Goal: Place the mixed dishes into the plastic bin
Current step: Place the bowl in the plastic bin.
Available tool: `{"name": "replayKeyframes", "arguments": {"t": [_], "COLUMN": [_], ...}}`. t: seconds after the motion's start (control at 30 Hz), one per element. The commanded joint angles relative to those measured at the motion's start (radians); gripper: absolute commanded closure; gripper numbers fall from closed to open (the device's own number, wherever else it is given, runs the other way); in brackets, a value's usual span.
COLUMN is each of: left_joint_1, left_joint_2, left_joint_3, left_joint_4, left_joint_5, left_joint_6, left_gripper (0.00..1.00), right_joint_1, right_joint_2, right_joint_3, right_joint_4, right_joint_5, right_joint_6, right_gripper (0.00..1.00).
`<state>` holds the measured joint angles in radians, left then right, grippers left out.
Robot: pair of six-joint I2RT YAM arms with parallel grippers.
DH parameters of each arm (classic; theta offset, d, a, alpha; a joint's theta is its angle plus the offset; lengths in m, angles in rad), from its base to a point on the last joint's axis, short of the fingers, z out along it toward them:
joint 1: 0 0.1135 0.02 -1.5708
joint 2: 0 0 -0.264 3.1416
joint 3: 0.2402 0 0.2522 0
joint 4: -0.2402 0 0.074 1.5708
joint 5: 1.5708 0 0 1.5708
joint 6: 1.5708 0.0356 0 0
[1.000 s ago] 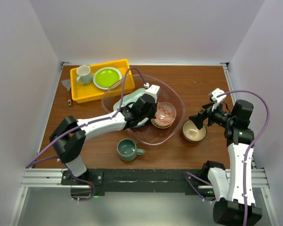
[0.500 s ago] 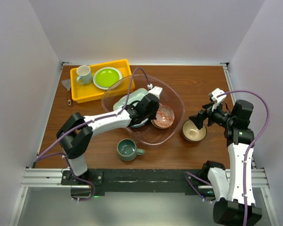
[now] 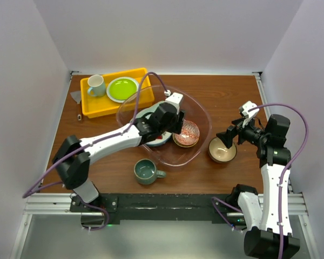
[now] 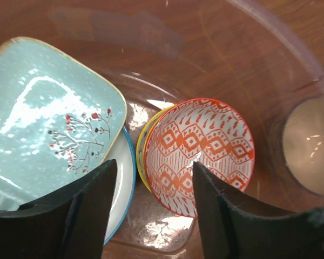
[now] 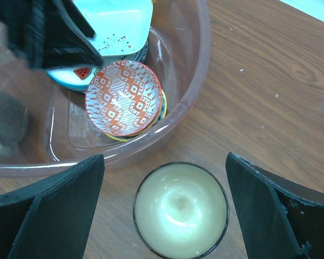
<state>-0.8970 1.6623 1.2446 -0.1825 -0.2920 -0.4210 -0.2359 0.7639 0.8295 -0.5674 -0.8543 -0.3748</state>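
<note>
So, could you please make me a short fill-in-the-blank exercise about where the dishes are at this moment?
1. In the plastic bin, the pale-green tray rests on a white ____.
2. The grey-green mug stands on the table, ____ the bin.
3. The open right fingers hang over a cream ____ beside the bin.

Missing words: plate; outside; bowl

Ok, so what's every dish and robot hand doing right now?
left hand: open, empty, over bin
right hand: open, empty, over cream bowl
patterned bowl: upright, in bin
pale-green tray: in bin
cream bowl: upright, on table
mug: upright, on table
</note>
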Motion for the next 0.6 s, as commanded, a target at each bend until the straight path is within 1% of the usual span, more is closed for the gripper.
{"name": "replayKeyframes", "arguments": {"t": [0.0, 0.03, 0.07, 0.13, 0.17, 0.27, 0.47, 0.57], "left_joint_1": [0.009, 0.012, 0.015, 0.02, 0.024, 0.03, 0.033, 0.033], "left_joint_2": [-0.168, -0.212, -0.235, -0.304, -0.326, -0.409, -0.562, -0.633], "left_joint_3": [-0.042, -0.054, -0.068, -0.114, -0.143, -0.197, -0.324, -0.376], "left_joint_4": [0.02, 0.021, 0.028, 0.035, 0.041, 0.044, 0.067, 0.066], "left_joint_5": [-0.022, -0.022, -0.022, -0.024, -0.025, -0.026, -0.001, -0.006], "left_joint_6": [0.067, 0.073, 0.083, 0.09, 0.099, 0.105, 0.094, 0.079], "left_gripper": [0.29, 0.26, 0.19, 0.13, 0.08, 0.01, 0.0, 0.0], "right_joint_1": [-0.003, -0.003, -0.003, -0.003, -0.003, -0.003, -0.005, -0.005], "right_joint_2": [-0.005, -0.003, -0.002, -0.002, 0.002, 0.011, 0.043, 0.058], "right_joint_3": [0.0, 0.0, -0.001, -0.003, -0.003, -0.004, -0.007, -0.007], "right_joint_4": [0.02, 0.018, 0.021, 0.021, 0.023, 0.027, 0.023, 0.021], "right_joint_5": [0.0, 0.0, 0.0, 0.003, 0.004, 0.011, 0.027, 0.063], "right_joint_6": [-0.006, -0.006, -0.006, -0.007, -0.007, -0.009, -0.018, -0.019], "right_gripper": [0.02, 0.02, 0.02, 0.02, 0.02, 0.02, 0.02, 0.02]}}
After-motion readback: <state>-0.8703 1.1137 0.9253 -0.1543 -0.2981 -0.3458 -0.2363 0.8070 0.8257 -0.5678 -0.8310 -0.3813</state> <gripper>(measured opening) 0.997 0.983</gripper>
